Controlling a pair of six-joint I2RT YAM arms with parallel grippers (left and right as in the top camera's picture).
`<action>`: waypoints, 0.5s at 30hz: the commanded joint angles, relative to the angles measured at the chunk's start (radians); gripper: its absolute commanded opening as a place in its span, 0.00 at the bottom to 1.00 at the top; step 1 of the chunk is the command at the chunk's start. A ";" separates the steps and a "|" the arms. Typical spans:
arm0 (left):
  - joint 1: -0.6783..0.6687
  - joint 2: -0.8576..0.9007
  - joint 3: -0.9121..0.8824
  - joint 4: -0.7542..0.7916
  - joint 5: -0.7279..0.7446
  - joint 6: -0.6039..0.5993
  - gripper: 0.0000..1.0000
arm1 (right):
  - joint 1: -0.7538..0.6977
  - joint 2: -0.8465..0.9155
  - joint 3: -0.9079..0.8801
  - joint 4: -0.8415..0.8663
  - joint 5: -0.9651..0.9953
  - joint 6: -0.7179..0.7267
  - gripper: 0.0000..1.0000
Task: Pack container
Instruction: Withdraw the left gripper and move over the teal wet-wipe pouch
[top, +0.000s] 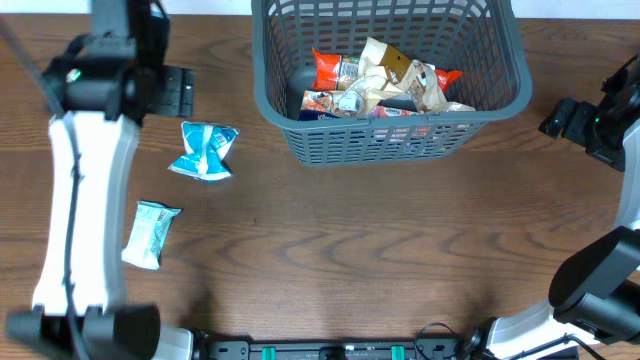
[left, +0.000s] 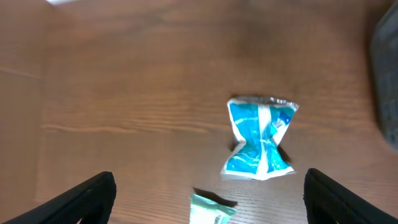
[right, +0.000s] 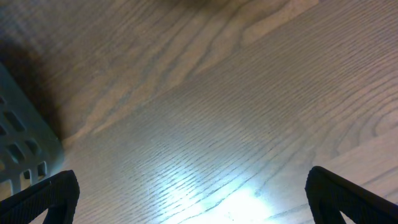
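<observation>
The container (top: 400, 138) sits at the far middle of the worktop (top: 350, 260). The left fingers (left: 87, 199) and right fingers (right: 43, 199) are wide apart and empty. I think the left should centre over the blue packet (left: 260, 138), at its pinched waist, before lowering.

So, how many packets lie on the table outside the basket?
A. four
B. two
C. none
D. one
B: a blue packet and a green packet lie on the table, left of the basket.
</observation>
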 joint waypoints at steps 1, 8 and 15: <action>0.005 0.096 -0.001 -0.010 -0.004 -0.029 0.89 | -0.006 0.005 -0.005 0.001 -0.004 -0.014 0.99; 0.005 0.271 -0.001 -0.008 0.124 0.002 0.89 | -0.006 0.005 -0.005 0.002 -0.004 -0.016 0.99; 0.005 0.325 -0.056 0.071 0.229 0.051 0.89 | -0.006 0.005 -0.005 0.000 -0.004 -0.018 0.99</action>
